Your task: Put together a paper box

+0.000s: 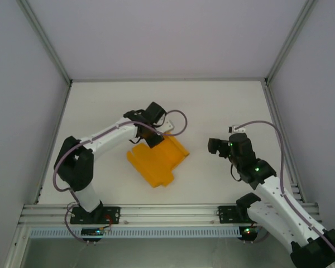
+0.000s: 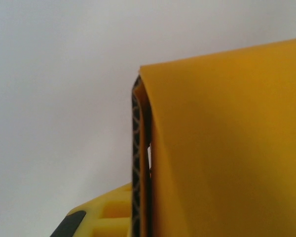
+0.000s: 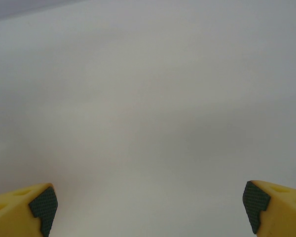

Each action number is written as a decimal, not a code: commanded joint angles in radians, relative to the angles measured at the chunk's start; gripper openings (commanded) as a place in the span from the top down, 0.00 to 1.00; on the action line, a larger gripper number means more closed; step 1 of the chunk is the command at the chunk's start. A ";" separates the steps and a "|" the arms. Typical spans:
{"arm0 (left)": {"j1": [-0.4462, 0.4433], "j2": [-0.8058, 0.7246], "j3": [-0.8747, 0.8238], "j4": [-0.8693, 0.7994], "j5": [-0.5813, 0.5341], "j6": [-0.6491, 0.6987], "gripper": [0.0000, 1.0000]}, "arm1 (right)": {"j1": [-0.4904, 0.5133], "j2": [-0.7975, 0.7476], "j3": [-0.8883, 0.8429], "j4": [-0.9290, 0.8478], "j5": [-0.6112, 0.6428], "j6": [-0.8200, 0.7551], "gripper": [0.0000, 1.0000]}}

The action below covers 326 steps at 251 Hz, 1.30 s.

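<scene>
Paper box (image 1: 156, 164) lengthwise near-left to far-right

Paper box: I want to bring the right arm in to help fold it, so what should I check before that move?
1. Is the left gripper shut on the paper box? Ok: the left wrist view shows card pinched against its pad.
2. Is the right gripper open and holding nothing? Ok.
3. Is the right gripper apart from the box? Ok: bare table lies between them.
4. Is the box folded to its final shape? Not ok: it lies as a partly folded sheet.
5. Which flap does the left gripper hold? Cannot tell.
</scene>
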 commanded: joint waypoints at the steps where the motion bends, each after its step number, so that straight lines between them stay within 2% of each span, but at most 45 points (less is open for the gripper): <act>1: -0.019 0.089 0.080 -0.224 -0.095 0.091 1.00 | -0.035 -0.006 0.030 -0.152 -0.046 0.014 0.01; 47: -0.063 0.221 0.179 -0.269 -0.216 0.082 1.00 | -0.088 0.003 0.022 -0.137 -0.096 0.006 0.01; 125: -0.141 0.533 0.389 -0.272 -0.464 0.052 1.00 | -0.139 0.015 0.001 -0.112 -0.147 0.001 0.01; 159: -0.150 0.630 0.448 -0.227 -0.561 0.003 1.00 | -0.152 0.012 -0.008 -0.111 -0.150 0.004 0.01; 197: -0.173 0.672 0.387 -0.076 -0.705 -0.001 1.00 | -0.169 0.004 -0.017 -0.112 -0.152 0.003 0.01; 240: -0.174 0.674 0.360 -0.042 -0.665 -0.010 1.00 | -0.195 0.002 -0.027 -0.106 -0.183 0.000 0.01; 258: -0.175 0.650 0.342 -0.031 -0.658 0.026 0.87 | -0.202 0.001 -0.028 -0.103 -0.197 -0.002 0.01; 269: -0.175 0.626 0.334 -0.027 -0.650 0.052 0.75 | -0.205 0.001 -0.028 -0.103 -0.202 -0.002 0.01; 299: -0.174 0.549 0.331 -0.048 -0.603 0.102 0.64 | -0.208 -0.005 -0.028 -0.103 -0.215 -0.005 0.01; 326: -0.175 0.475 0.338 -0.090 -0.554 0.161 0.45 | -0.212 -0.012 -0.033 -0.101 -0.231 -0.011 0.01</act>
